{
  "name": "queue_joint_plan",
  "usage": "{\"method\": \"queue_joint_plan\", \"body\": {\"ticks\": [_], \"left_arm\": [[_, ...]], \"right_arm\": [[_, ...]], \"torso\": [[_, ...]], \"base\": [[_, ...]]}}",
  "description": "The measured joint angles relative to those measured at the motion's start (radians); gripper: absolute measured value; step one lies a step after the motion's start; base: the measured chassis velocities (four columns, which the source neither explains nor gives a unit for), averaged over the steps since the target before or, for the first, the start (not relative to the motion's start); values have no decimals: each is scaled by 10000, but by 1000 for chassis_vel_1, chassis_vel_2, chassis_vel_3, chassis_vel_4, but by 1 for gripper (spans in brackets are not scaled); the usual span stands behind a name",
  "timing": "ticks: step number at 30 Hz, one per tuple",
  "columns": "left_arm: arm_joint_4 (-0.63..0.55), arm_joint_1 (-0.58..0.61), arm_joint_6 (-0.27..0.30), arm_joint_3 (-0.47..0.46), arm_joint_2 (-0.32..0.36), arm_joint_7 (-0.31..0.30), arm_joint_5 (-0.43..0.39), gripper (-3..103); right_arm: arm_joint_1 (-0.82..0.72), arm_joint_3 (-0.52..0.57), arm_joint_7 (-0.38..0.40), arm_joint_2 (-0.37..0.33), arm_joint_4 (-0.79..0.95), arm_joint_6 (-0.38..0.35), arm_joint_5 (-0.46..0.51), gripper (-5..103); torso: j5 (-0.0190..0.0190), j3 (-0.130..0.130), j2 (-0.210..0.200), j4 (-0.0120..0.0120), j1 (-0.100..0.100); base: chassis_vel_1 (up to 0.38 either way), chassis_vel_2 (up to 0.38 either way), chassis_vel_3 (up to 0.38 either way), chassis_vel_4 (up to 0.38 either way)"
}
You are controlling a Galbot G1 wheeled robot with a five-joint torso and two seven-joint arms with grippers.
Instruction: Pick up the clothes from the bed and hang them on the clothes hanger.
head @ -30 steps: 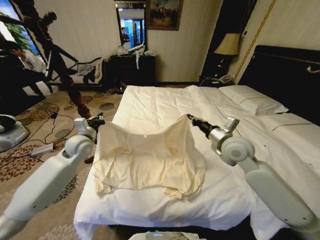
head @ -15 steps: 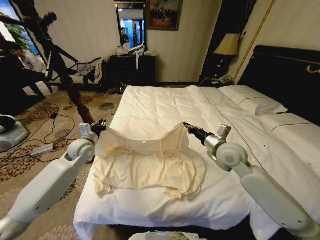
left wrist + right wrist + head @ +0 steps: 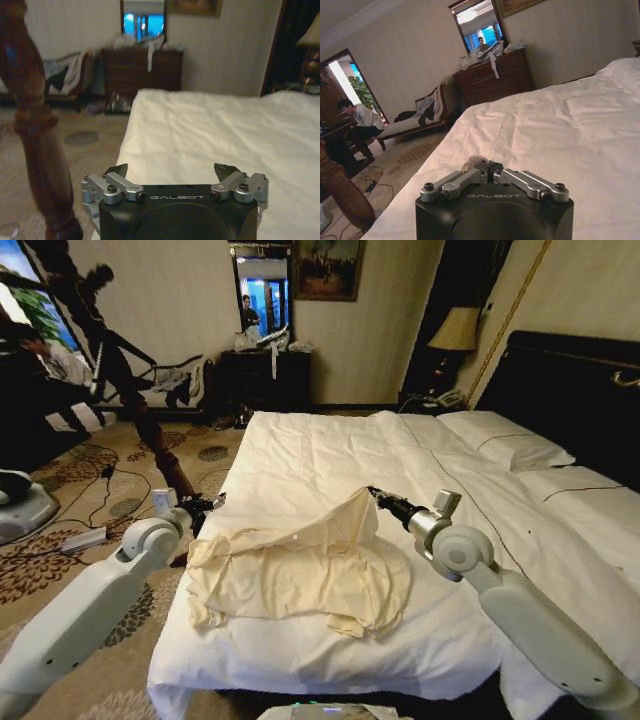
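Note:
The clothes (image 3: 300, 575), a wrinkled cream garment, lie on the bed (image 3: 300, 440) near its foot. My right gripper (image 3: 372, 493) is shut on the garment's right corner and holds it a little above the duvet. A tuft of cream fabric (image 3: 471, 161) shows at its closed fingertips (image 3: 487, 165). My left gripper (image 3: 207, 504) is open just off the bed's left edge, beside the garment's slumped left corner. The left wrist view shows its fingers (image 3: 119, 170) spread wide with nothing between them. The clothes hanger hangs on the dark wooden post at the left.
A dark turned wooden post (image 3: 37, 130) stands close to the left gripper, over the patterned carpet. Cables and a power strip (image 3: 85, 537) lie on the floor to the left. White pillows (image 3: 505, 440) and a black headboard (image 3: 570, 390) are on the right, a dresser (image 3: 265, 375) behind.
The left gripper has opened and let go of the garment's left corner, which has dropped onto the bed. The right gripper keeps its corner raised, slightly lower than a second ago.

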Motion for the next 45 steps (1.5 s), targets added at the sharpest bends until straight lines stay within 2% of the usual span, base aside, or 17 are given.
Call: {"method": "queue_joint_plan", "body": {"ticks": [3,6,7,10,11,13,17,20,23,25,29,31,34,36,38,40,45], "left_arm": [[-589,-249,106,-193,191,-260,-490,100],[-1432,-742,903,-625,675,-1060,-1655,100],[-1432,-742,903,-625,675,-1060,-1655,100],[-1913,-1520,1659,-963,1421,-2047,-2701,100],[-1913,-1520,1659,-963,1421,-2047,-2701,100],[-1877,-2390,2024,-934,1823,-2622,-3797,100],[-1376,-3609,2147,-707,2300,-2605,-4391,100],[-805,-4841,2237,-381,2626,-2334,-4597,100],[-395,-5803,2401,-10,2670,-2277,-4879,100],[-98,-6394,2487,281,2662,-2240,-5032,100],[1858,-9118,2619,2195,2309,-1859,-5349,100],[2258,-9547,2628,2604,2180,-1767,-5224,100],[3422,-11019,2730,4194,1463,-1517,-4690,100],[3641,-11334,2801,4462,1278,-1526,-4664,100],[4512,-12489,2956,5226,671,-1645,-4678,100],[4990,-12990,2970,5588,484,-1659,-4659,100],[6303,-13934,2980,6318,268,-1545,-4316,100]], "right_arm": [[-282,290,62,-140,59,9,-23,0],[-447,516,123,-221,121,21,-26,0],[-447,516,123,-221,121,21,-26,0],[-482,533,147,-241,181,25,-26,0],[-482,533,147,-241,181,25,-26,0],[-526,550,152,-263,232,32,-39,0],[-513,549,157,-265,285,40,-46,0],[-446,471,157,-277,334,46,-47,0],[-475,480,157,-309,370,51,-68,0],[-506,509,163,-322,388,51,-75,0],[-704,758,213,-415,555,60,-74,0],[-744,812,226,-429,609,63,-63,0],[-877,918,261,-448,668,63,-71,0],[-908,948,267,-448,678,64,-77,0],[-1052,1113,280,-463,737,64,-95,0],[-1140,1209,280,-498,778,64,-119,0],[-1405,1484,237,-592,905,64,-284,0]], "torso": [[-1,0,0,-6,-1],[3,-1,0,-12,-1],[3,-1,0,-12,-1],[0,-1,1,1,-1],[0,-1,1,1,-1],[-1,-1,1,-3,-1],[2,0,1,-9,-1],[-2,1,0,3,0],[-2,0,1,0,-1],[-1,0,0,-7,-1],[2,1,1,-4,0],[-1,1,1,-4,0],[-6,2,0,-3,0],[-6,2,0,-7,1],[9,1,-1,-15,4],[12,1,0,-14,3],[-6,0,0,2,1]], "base": [[0,0,0,0],[0,0,0,0],[0,0,0,0],[0,0,0,0],[0,0,0,0],[0,0,0,0],[0,0,0,0],[0,0,0,0],[0,0,0,0],[0,0,0,0],[0,0,0,0],[0,0,0,0],[0,0,0,0],[0,0,0,0],[0,0,0,0],[0,0,0,0],[0,0,0,0]]}}
